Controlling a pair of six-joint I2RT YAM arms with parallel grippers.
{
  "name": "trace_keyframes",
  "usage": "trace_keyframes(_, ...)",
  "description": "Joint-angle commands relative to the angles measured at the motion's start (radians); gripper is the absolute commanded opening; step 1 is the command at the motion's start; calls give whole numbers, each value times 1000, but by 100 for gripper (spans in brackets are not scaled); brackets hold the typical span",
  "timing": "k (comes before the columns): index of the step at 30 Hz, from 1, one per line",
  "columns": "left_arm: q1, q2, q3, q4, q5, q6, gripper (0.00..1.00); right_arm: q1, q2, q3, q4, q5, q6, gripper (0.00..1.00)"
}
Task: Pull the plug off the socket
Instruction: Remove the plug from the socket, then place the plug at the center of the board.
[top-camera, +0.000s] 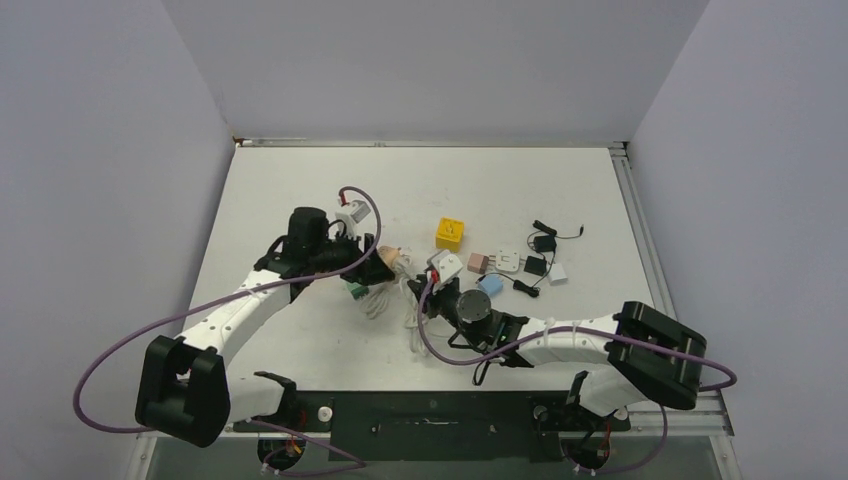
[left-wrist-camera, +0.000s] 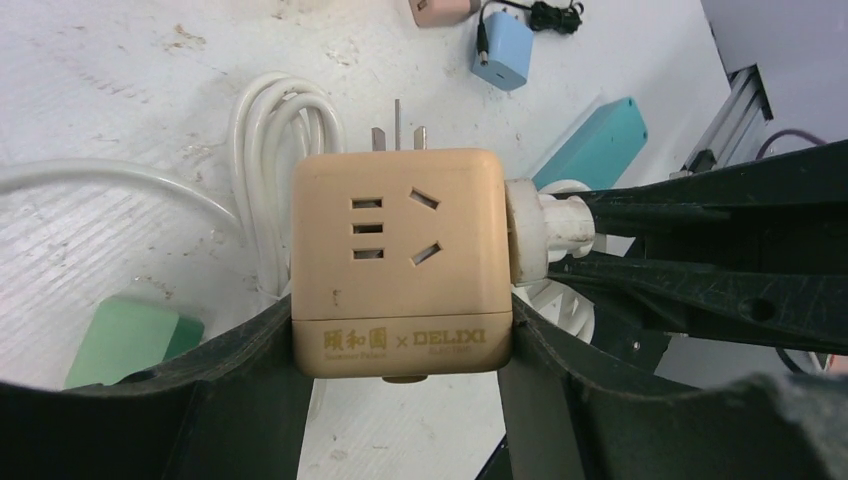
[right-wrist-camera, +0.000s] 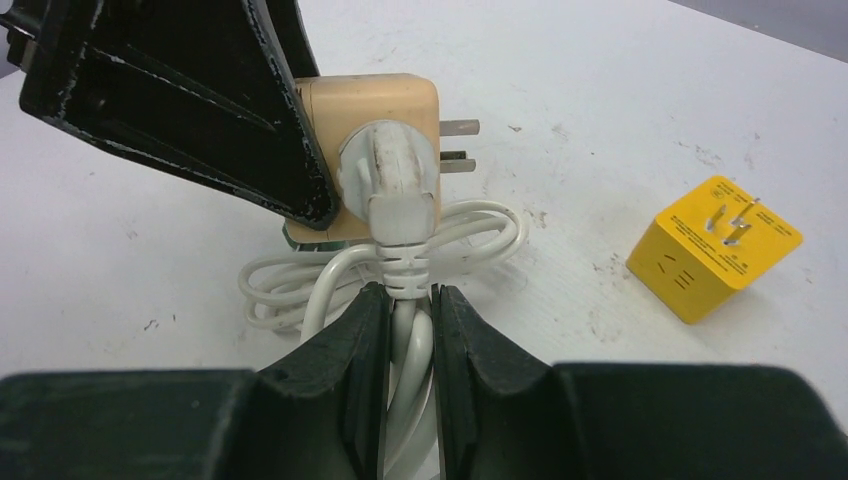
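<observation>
Left gripper (left-wrist-camera: 400, 400): clamps the beige socket cube (left-wrist-camera: 402, 260).
Right gripper (right-wrist-camera: 410, 340): pinched on the white plug (right-wrist-camera: 390, 180)'s cord.
Risk: cord slips, plug stays seated.

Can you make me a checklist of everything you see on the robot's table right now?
Surface: white table, scuffed.
Job's things: white plug seated in beige socket cube.
Clutter: yellow cube adapter, blue charger, pink adapter, black charger.
Grippers: left gripper clamps the cube; right gripper shut on the plug's cord.
Cables: coiled white cord; purple arm cables.
Surroundings: plain grey walls.
</observation>
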Motion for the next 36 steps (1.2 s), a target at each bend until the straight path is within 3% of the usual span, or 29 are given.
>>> trace_keyframes(1,76,-95,-6,245,165,-76,0,-58,98,42,-96,99,47,5)
trace_keyframes(15,123,-129,-42,357,183,-148,0,-105,175,112,-197,66,101,5)
trace_keyframes(17,122,-125,-22,271,92,-98,0,-105,160,105,-194,64,95,5)
trace_keyframes(21,91,-110,42,2,-226,52,0,-105,105,70,-145,42,70,5)
trace_keyframes(29,-33,-64,102,-162,-582,144,0,-91,36,14,-60,-30,27,5)
trace_keyframes(36,0,-72,81,-96,-390,106,0,-78,31,16,-64,-10,21,5)
